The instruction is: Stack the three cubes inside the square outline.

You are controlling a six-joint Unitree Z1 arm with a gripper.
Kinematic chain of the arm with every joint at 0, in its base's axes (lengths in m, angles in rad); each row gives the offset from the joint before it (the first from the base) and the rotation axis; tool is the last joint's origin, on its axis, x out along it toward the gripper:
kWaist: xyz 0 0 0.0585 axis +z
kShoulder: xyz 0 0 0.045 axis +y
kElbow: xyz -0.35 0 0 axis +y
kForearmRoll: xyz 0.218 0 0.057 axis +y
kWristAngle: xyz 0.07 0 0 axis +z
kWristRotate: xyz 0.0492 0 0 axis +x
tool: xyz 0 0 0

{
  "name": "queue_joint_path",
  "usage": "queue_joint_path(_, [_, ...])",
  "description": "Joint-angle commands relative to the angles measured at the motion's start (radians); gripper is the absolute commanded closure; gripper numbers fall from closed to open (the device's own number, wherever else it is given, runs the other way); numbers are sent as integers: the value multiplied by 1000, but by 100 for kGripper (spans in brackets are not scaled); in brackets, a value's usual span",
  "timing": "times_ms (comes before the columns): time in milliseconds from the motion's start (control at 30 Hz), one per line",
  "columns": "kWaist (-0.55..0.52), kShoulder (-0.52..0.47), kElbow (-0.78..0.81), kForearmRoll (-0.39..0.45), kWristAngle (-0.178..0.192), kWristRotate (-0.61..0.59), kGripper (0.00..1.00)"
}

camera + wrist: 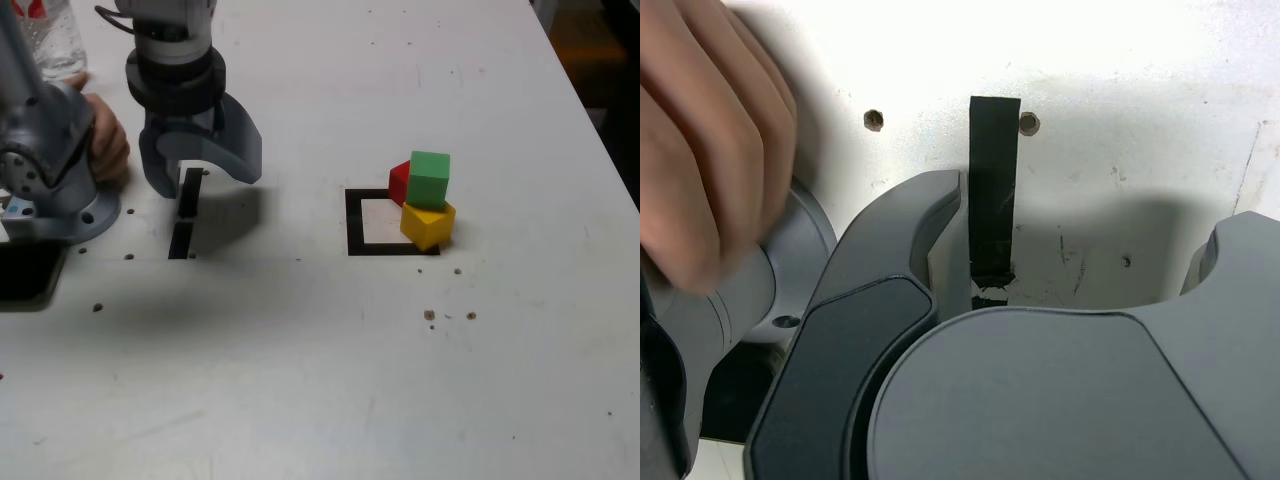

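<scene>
In the exterior view the green cube [430, 178] rests on the yellow cube [428, 226], slightly askew. The red cube [399, 183] stands on the table just behind them, touching. The yellow cube sits over the right-hand edge of the square outline [353, 222], whose white centre is mostly bare. My gripper [203, 178] hangs well off to the exterior view's left, away from the cubes, open and holding nothing. In the wrist view the gripper [1080, 240] is spread wide over bare table, and no cube shows there.
Two short black tape strips [185, 210] lie under the gripper, one visible as the strip [994, 190]. A person's hand [105, 140] rests on the arm's base [60, 200], seen close as the hand [710, 150]. A clear bottle [50, 35] stands at the far left.
</scene>
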Motion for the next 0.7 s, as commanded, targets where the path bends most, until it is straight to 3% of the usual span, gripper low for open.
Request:
queue_joint_path(0, [1, -1, 2, 0, -1, -1, 12])
queue_joint_path(300, [1, -8, 5, 13, -2, -2, 12])
queue_joint_path(667, [1, -1, -34, 92, 2, -6, 12])
